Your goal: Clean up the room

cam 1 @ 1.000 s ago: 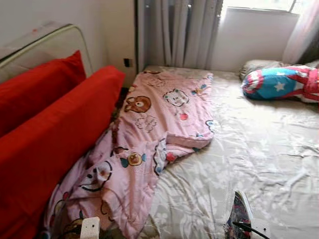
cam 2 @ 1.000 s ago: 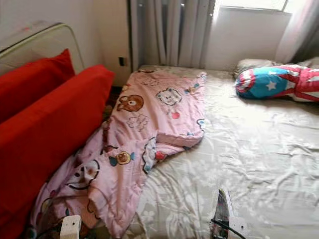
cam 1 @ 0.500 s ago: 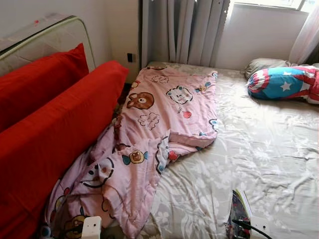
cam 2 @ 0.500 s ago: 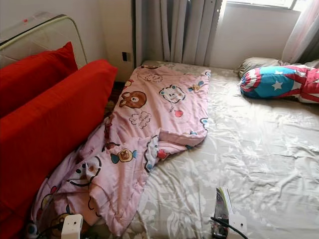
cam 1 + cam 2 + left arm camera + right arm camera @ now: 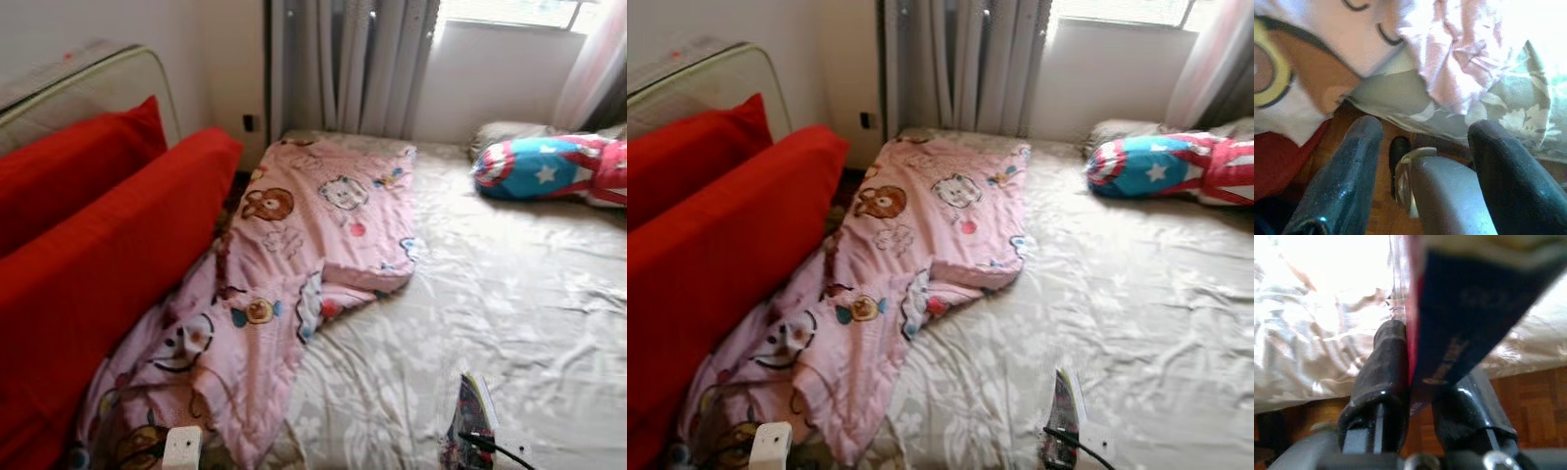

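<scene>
You're looking at the right gripper (image 5: 1418,382) clamping a thin dark-blue book with a red edge (image 5: 1464,318), and the book is sitting squeezed right between the two black fingers (image 5: 1383,377), sticking out past their tips over the rumpled beige floral bedsheet (image 5: 1136,294). From the head cameras, that same book (image 5: 470,426) is standing upright on its edge at the near end of the bed, spine toward you, colourful cover, a bit blurry so I'm not reading any title. The left gripper (image 5: 1422,142) is hanging low by the near corner of the mattress with its fingers spread wide and nothing between them, pointing at the pink cartoon-animal quilt (image 5: 294,264) where it's drooping over the bed's edge above the wooden floor (image 5: 1361,166). That quilt is lying crumpled along the left side of the bed, pressing up against the long red cushions (image 5: 98,264). Up by the window, a blue, red and white star-patterned pillow (image 5: 549,166) is lying at the head end, well away from both grippers, and grey curtains (image 5: 348,64) are hanging behind it.
</scene>
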`<state>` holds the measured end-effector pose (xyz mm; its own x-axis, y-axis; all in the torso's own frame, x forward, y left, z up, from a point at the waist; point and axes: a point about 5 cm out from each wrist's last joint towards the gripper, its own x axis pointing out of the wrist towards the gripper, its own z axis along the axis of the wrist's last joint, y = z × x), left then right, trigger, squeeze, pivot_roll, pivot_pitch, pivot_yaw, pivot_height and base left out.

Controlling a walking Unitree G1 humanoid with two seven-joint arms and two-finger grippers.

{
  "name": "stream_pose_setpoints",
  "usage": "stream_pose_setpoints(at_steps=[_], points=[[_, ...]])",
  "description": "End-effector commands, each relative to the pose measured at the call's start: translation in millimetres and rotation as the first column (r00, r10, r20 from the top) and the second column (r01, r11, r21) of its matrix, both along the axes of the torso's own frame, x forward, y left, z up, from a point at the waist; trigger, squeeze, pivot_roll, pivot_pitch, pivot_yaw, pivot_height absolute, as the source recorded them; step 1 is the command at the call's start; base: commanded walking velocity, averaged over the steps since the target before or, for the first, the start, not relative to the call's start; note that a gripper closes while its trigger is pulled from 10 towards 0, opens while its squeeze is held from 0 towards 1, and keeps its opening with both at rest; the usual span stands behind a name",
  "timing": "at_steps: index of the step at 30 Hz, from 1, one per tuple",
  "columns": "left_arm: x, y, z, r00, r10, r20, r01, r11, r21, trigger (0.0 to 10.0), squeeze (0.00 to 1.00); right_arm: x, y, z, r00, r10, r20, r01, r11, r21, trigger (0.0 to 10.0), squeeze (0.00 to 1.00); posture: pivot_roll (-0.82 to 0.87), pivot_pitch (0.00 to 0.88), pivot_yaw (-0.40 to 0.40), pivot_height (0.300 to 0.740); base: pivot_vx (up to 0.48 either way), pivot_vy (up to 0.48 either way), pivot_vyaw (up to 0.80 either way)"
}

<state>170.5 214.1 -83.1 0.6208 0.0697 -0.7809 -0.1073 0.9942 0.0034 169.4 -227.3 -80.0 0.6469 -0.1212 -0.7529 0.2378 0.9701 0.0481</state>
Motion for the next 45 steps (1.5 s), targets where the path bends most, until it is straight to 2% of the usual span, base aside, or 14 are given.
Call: stream_pose_setpoints(at_steps=[1, 45], points=[[6.3, -5.6, 2.1, 1.0, -0.016, 0.022, 0.016, 1.0, -0.01, 10.0, 0.0, -4.5, -9.6, 0.9, 1.0, -0.02, 0.006, 0.02, 1.0, -0.021, 10.0, 0.0, -0.04, 0.0, -0.073, 0.738, 0.0, -0.255, 0.0], [4.2, -0.9, 2.0, 0.999, -0.035, 0.011, 0.035, 0.999, 0.004, 10.0, 0.0, -4.9, -2.8, -0.9, 0.999, 0.048, -0.008, -0.048, 0.999, 0.001, 10.0, 0.0, -0.05, 0.0, -0.05, 0.738, 0.0, -0.229, 0.0]])
